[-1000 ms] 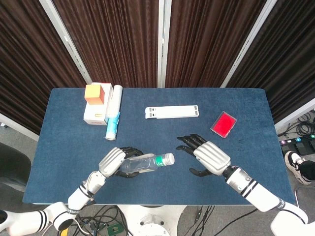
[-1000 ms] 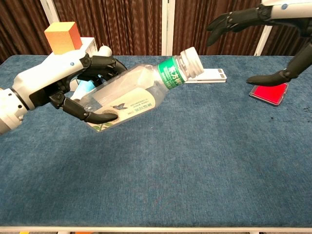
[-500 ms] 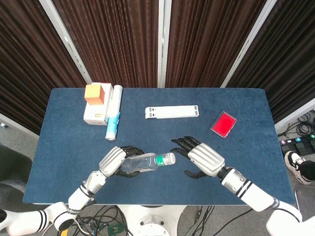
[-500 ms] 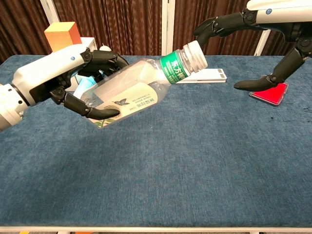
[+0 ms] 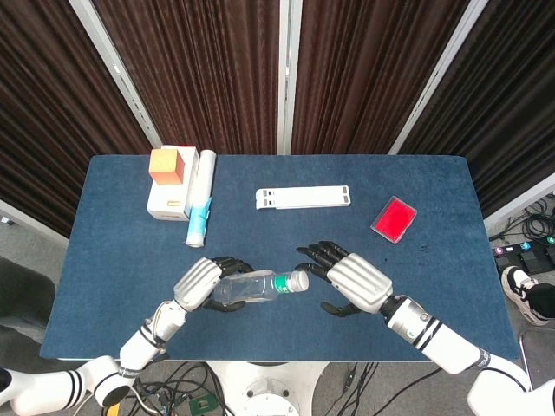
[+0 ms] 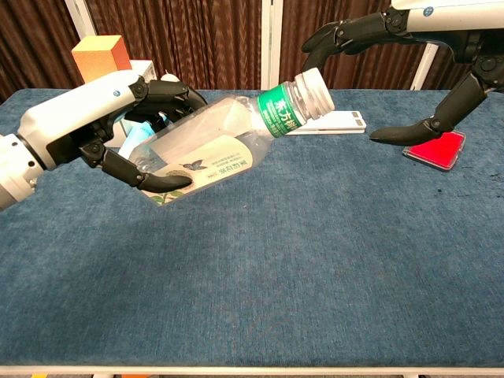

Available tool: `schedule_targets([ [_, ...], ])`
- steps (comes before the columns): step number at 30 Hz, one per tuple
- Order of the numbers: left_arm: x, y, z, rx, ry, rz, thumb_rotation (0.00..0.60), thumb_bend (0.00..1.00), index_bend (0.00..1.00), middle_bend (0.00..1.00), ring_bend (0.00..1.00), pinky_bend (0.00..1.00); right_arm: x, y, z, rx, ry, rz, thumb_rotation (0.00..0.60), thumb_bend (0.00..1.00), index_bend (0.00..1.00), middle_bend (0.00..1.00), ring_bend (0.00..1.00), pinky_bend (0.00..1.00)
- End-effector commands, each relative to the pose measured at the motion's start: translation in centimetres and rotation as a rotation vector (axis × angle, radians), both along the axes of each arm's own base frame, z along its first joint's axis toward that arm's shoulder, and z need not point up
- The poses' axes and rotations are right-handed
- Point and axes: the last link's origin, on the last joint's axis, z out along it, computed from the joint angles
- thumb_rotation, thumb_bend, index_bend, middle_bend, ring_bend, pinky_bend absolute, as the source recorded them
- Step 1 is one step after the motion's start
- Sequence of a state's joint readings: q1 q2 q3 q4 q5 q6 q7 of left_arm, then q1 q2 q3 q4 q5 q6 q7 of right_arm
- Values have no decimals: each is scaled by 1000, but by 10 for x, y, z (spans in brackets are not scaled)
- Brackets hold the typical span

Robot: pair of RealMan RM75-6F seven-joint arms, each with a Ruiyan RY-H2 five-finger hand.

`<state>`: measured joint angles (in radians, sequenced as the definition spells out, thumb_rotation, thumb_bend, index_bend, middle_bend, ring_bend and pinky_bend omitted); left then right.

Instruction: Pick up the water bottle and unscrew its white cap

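Note:
My left hand (image 5: 199, 284) (image 6: 94, 130) grips a clear water bottle (image 5: 253, 289) (image 6: 213, 146) around its body and holds it above the table, tilted with the neck to the right. The bottle has a green label and a white cap (image 5: 298, 280) (image 6: 313, 92) still on. My right hand (image 5: 354, 282) (image 6: 409, 47) hovers open just right of the cap, fingers spread toward it, with a small gap between fingertips and cap.
On the blue table (image 5: 277, 251) lie a white flat bar (image 5: 303, 198), a red card (image 5: 394, 217), a white box with an orange cube (image 5: 168, 178) and a white-blue tube (image 5: 200, 212) at the back left.
My right hand has moved left, closing in on the cap. The left hand has raised the bottle a little and holds it steady.

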<state>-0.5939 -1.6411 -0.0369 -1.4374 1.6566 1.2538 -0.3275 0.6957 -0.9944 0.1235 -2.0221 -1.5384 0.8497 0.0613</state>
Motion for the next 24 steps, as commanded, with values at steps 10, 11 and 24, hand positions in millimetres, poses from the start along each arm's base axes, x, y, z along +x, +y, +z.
schedule_targets([
  [10, -1, 2, -1, -5, 8, 4, 600, 432, 457, 462, 381, 501, 2, 5, 1, 2, 0, 22, 600, 234, 189, 14, 0, 0],
  [11, -1, 2, -1, -5, 9, 4, 600, 432, 457, 462, 380, 501, 2, 5, 1, 1, 0, 23, 600, 234, 189, 14, 0, 0],
  [24, 1, 1, -1, -5, 10, -8, 600, 431, 457, 462, 381, 501, 2, 3, 5, -29, -21, 22, 600, 234, 189, 13, 0, 0],
])
